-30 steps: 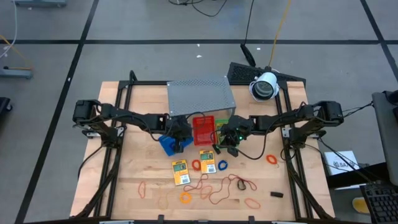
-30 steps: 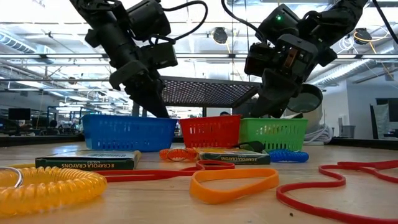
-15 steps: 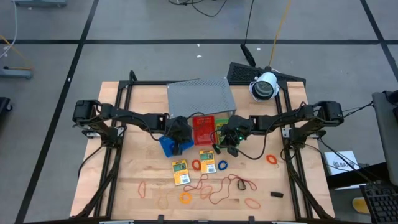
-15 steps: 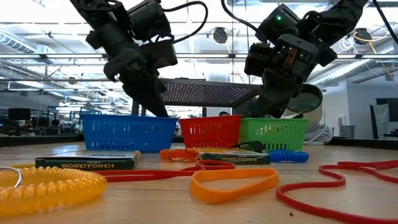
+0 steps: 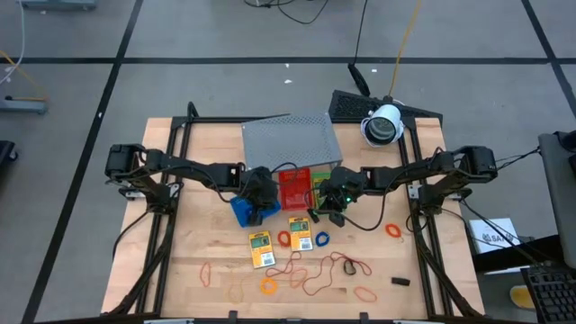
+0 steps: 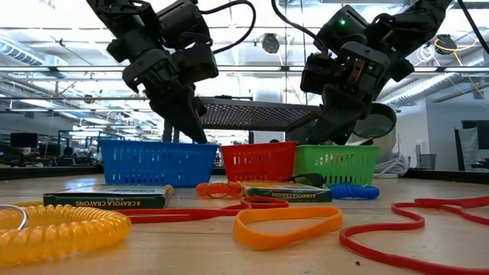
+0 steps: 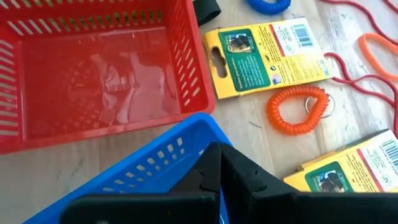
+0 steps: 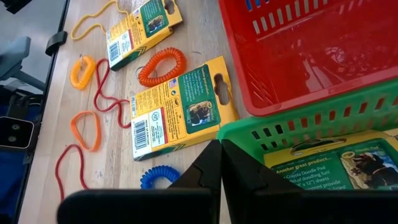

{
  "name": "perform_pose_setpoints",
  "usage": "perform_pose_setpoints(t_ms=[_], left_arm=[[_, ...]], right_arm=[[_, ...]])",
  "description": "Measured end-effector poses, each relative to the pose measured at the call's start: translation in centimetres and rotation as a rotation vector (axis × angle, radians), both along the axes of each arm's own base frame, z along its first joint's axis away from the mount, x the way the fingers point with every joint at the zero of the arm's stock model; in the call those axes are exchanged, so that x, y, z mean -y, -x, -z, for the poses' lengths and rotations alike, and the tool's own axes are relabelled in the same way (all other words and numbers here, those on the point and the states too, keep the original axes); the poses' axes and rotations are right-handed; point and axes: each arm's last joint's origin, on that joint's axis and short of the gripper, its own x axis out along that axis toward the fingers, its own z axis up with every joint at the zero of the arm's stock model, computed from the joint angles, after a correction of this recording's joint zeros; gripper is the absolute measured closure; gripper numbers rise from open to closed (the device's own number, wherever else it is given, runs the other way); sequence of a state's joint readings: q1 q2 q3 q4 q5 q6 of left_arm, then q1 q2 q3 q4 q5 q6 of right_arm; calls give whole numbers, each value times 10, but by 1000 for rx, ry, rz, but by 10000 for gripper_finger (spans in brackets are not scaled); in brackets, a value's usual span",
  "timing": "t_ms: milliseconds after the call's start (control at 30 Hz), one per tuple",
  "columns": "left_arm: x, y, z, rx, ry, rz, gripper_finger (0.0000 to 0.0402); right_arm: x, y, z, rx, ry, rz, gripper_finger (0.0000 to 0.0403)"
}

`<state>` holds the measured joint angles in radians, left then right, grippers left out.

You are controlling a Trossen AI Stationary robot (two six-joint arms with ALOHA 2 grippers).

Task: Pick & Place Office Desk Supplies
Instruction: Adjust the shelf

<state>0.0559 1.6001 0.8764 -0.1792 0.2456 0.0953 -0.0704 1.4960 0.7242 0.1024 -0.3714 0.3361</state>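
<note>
Three small trays stand in a row in front of the grey shelf (image 5: 291, 139): blue (image 6: 157, 163), red (image 6: 258, 160) and green (image 6: 336, 164). My left gripper (image 7: 217, 148) is shut and slants down over the blue tray's corner (image 7: 205, 121). My right gripper (image 8: 219, 147) is shut and slants down at the green tray's rim (image 8: 249, 134). A packet (image 8: 329, 165) lies in the green tray. Two yellow-and-green packets (image 5: 260, 248) (image 5: 300, 232), an orange coil ring (image 5: 283, 239), a blue one (image 5: 322, 238) and red rubber bands (image 5: 324, 268) lie on the table nearer the front. My left gripper's shut fingertips stand just inside the blue tray's corner, coming down at a slant from the table's left; I cannot tell whether they touch it. My right gripper's shut fingertips stand at the green tray's near rim, slanting down from the right; I cannot tell whether they touch.
The red tray (image 7: 93, 68) holds nothing that shows. An orange ring (image 5: 393, 229), more orange bands (image 5: 268, 285) (image 5: 364, 292) and a black piece (image 5: 400, 282) lie scattered toward the front edge. A white camera (image 5: 382, 124) stands at the back right.
My left gripper has turned at its wrist while moving a little toward the front over the blue tray, and its fingers have stayed shut. The blue tray has shifted slightly; the red and green trays have not moved.
</note>
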Motion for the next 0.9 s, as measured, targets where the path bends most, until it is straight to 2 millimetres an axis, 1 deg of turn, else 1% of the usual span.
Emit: perform_pose_setpoints(t_ms=[767,900], left_arm=[[5,-1,-4,63,98,189,398],[10,-1,-4,71,116,224,399]], right_arm=[[0,0,0,3,7,-5,403],[0,0,0,4,9,-6,403]])
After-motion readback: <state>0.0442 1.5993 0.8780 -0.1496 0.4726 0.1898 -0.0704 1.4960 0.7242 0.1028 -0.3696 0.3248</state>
